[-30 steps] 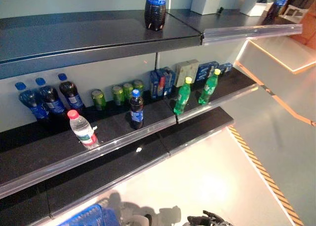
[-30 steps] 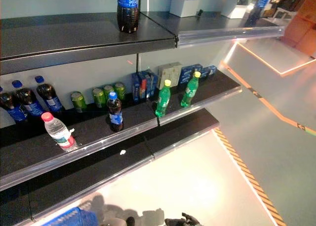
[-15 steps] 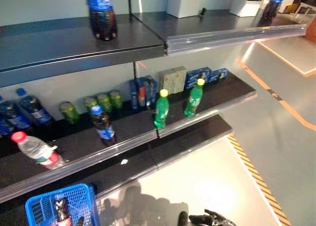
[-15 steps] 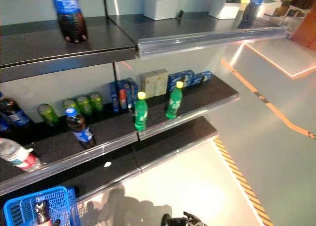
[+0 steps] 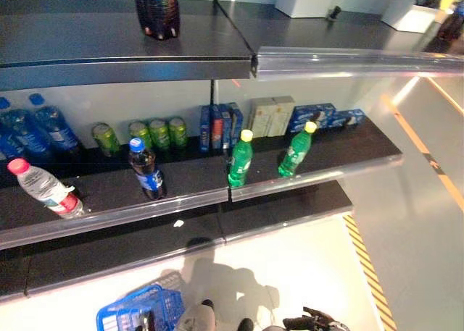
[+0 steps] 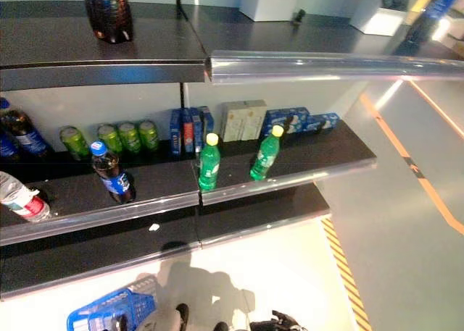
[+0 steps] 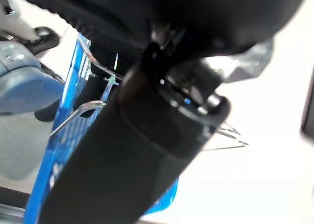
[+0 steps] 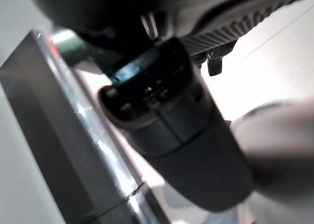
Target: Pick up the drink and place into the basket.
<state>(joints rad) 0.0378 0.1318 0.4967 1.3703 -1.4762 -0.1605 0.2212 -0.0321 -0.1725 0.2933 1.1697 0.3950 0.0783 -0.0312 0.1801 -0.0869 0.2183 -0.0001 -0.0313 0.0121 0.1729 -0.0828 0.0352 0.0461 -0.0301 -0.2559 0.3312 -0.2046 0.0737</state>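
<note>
The basket [image 5: 138, 316] hangs low on the robot's left, a dark bottle [image 5: 148, 321] apparently already inside. More drinks line the shelf [image 5: 304, 179], a cola [image 5: 147, 170] nearest. The right hand [image 5: 313, 321] sits low; its fingers are open, the left hand's closed. Best bet: keep the basket level while reaching.

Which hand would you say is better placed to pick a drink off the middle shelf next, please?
Probably the right hand: it hangs free low at the right, below the green bottles. The left hand is occupied, carrying the blue basket by its wire handle, low at the left.
</note>
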